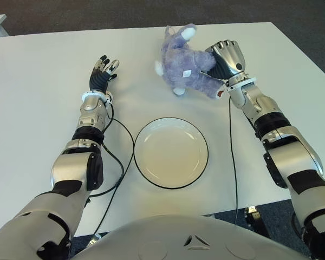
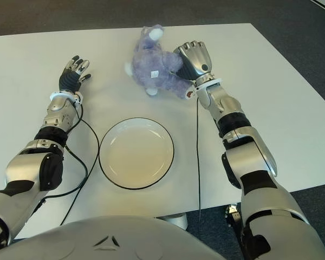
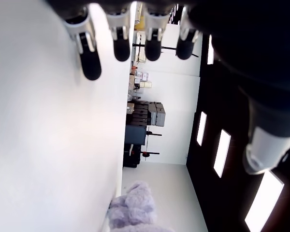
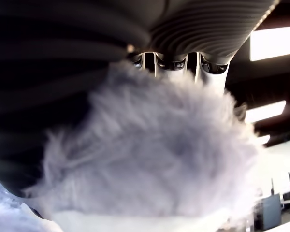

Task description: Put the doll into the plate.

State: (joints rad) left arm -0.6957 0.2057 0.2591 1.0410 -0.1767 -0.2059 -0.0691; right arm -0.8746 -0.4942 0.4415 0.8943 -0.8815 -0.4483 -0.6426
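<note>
A fluffy purple doll (image 1: 183, 64) with white paws lies on the white table (image 1: 43, 114) at the back, beyond the plate. My right hand (image 1: 223, 60) presses against its right side with the fingers curled into the fur (image 4: 150, 150). The white plate (image 1: 171, 152) with a dark rim sits bare near the table's front, between my two arms. My left hand (image 1: 103, 73) shows at the back left of the plate, fingers (image 3: 91, 53) stretched out and holding nothing.
A black cable (image 1: 119, 162) loops over the table from my left arm, just left of the plate. Another thin cable (image 1: 231, 157) hangs from my right wrist toward the front edge. The table's far edge lies right behind the doll.
</note>
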